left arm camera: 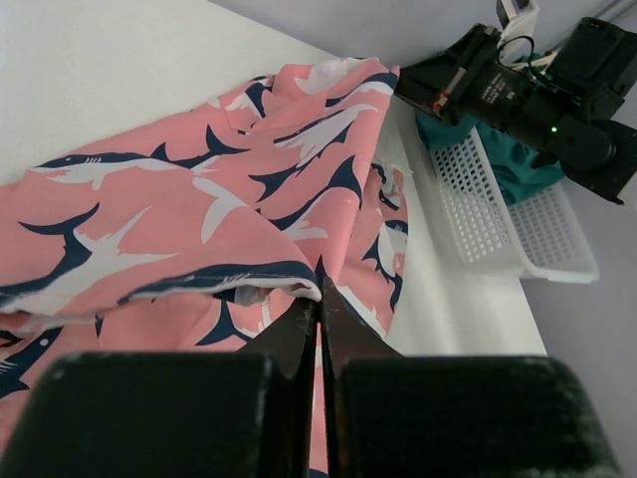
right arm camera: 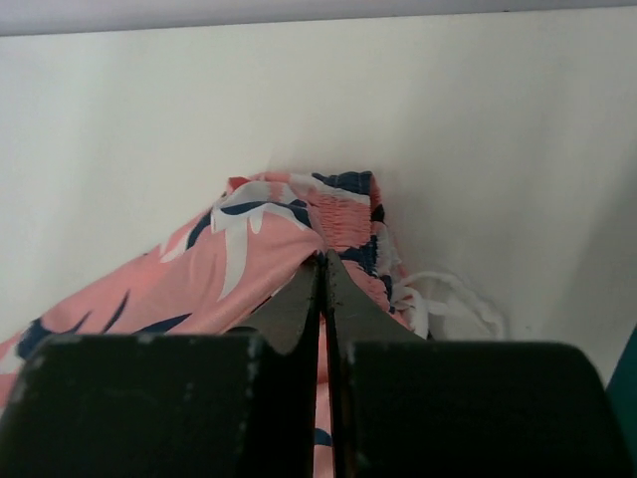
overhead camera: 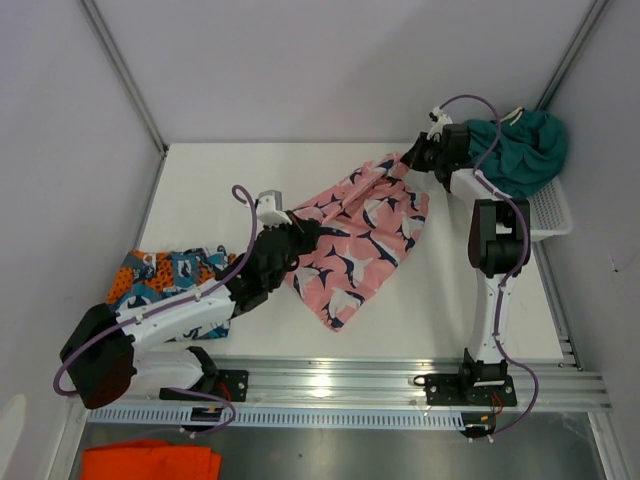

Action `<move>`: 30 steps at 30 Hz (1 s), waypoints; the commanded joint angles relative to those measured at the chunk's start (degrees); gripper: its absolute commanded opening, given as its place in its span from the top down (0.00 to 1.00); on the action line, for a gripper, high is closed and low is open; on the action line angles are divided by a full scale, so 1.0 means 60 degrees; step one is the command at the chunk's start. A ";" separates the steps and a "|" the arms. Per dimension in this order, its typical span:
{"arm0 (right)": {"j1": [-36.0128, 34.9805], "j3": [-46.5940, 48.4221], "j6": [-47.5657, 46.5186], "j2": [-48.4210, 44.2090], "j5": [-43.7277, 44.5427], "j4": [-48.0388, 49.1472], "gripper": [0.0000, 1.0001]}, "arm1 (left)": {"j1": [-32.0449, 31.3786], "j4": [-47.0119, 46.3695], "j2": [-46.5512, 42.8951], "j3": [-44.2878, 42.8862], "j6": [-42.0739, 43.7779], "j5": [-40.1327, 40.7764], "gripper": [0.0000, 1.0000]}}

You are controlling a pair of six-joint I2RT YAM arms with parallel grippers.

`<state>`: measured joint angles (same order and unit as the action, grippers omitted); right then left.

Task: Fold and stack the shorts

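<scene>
**Bench and surroundings.** The white bench [overhead camera: 230, 170] is sitting inside three pale walls [overhead camera: 320, 60], with a metal rail [overhead camera: 380, 380] running along its near edge.

**Claws and the pink pair.** I am pinching the pink shark shorts [overhead camera: 365, 235] with both claws.
- My left gripper [overhead camera: 306, 233] is clamping together on a hem fold near the bench's middle.
- My right gripper [overhead camera: 410, 158] is clamping together on the gathered waistband near the far edge, right of centre.
- The cloth is spreading between the two grips, and its lower leg is trailing toward the near edge.
- A white drawstring [right arm camera: 418, 299] is dangling beside the waistband.

**Other cloth.**
- The teal shorts [overhead camera: 525, 150] are sitting heaped in the white mesh basket [overhead camera: 552, 215] at the far right corner, just beside my right arm [overhead camera: 497, 240].
- The printed blue-and-orange shorts [overhead camera: 165, 272] are lying at the left edge, partly under my left arm [overhead camera: 180, 315].
- An orange cloth [overhead camera: 150, 462] is showing below the rail, off the bench.

**Open room.** Bare surface is showing along the far edge toward the left corner. More is showing between the pink cloth and the rail.
</scene>
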<state>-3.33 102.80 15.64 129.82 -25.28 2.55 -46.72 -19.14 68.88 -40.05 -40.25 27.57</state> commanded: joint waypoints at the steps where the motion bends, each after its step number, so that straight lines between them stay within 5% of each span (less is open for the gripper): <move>1: -0.0176 -0.0667 -0.1257 -0.0893 0.1194 0.1171 1.00 | -0.0502 -0.0576 -0.0054 0.0040 0.0380 0.0736 1.00; 7: -0.0367 -0.2291 -0.2562 -0.1802 0.2396 0.2635 1.00 | -0.1337 -0.0444 -0.0142 0.0157 0.0424 0.0912 1.00; 15: -0.0206 -0.4359 -0.3879 -0.2447 0.1840 0.6369 1.00 | -0.2349 -0.0063 -0.0026 0.0347 0.0102 0.1206 1.00; 21: 0.0115 -0.4023 -0.4129 -0.2198 0.1226 0.6518 1.00 | -0.2643 0.0216 0.0106 0.0464 -0.0206 0.0898 1.00; 30: 0.0467 -0.5544 -0.5214 -0.2578 0.0611 0.8041 1.00 | -0.3521 0.0421 0.0795 0.0377 -0.0571 0.0883 1.00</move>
<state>-1.52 72.60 -12.32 118.04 -20.08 43.22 -66.39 -16.08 72.95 -38.04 -41.32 32.73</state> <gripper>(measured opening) 0.006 0.002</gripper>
